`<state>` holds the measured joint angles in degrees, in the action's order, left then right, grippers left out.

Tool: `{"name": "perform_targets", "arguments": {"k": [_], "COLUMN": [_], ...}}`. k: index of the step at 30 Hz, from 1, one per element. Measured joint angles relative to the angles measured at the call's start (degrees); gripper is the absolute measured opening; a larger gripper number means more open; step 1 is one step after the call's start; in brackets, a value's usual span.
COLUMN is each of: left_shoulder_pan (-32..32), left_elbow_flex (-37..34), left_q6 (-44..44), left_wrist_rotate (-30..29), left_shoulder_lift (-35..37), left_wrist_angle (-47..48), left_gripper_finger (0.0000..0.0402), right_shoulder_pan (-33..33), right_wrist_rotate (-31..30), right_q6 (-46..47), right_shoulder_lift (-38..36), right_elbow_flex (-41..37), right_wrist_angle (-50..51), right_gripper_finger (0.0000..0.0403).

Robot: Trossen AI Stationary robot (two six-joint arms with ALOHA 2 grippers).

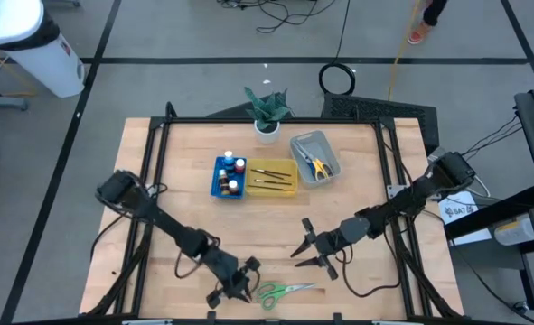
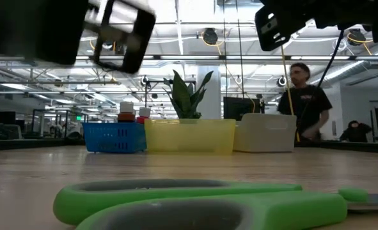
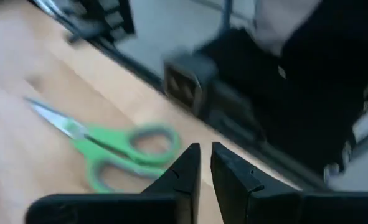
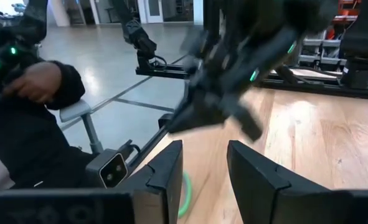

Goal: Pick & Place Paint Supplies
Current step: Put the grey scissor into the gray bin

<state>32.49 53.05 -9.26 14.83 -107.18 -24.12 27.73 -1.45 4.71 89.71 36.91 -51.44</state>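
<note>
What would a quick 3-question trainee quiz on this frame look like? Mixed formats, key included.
1. True or false: the green scissors lie flat on the bare table, outside every tray.
2. Which tray holds the paint bottles? A) blue tray B) yellow tray C) clear tray
3. Fill in: the gripper closest to the green scissors is the ____ gripper; the right gripper hangs apart, jaws open.

Key
1. True
2. A
3. left
</note>
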Motion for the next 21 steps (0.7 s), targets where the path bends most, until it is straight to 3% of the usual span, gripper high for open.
{"name": "perform_targets", "arguments": {"k": [4, 8, 17, 21], "left_shoulder_pan": [-1.27, -3.47, -4.88, -5.09], "left_elbow_flex": [0.09, 0.21, 0.18, 0.21], "left_q6": [-4.53, -4.83, -1.66, -1.55], "left_wrist_rotate": [-1.11, 1.64, 1.64, 1.66], "left_shoulder_lift": [-4.91, -5.46, -6.27, -6.12], "left_wrist_angle": [-2.01, -5.67, -4.26, -4.27], "left_gripper_finger": [0.0031, 0.0007, 0.0024, 0.0008], "right_shoulder_pan": [-0.06, -0.07, -0.27, -0.28], "right_wrist_rotate": [-0.01, -0.01, -0.02, -0.02], "right_q6": [0.0, 0.04, -1.07, -1.07], "right_shoulder_lift": [0.0, 0.0, 0.0, 0.0], "right_elbow_flex": [0.0, 0.0, -0.02, -0.02], "right_wrist_angle": [-0.09, 0.11, 0.89, 1.23], "right_gripper_finger": [0.0112, 0.011, 0.0109, 0.0106]}}
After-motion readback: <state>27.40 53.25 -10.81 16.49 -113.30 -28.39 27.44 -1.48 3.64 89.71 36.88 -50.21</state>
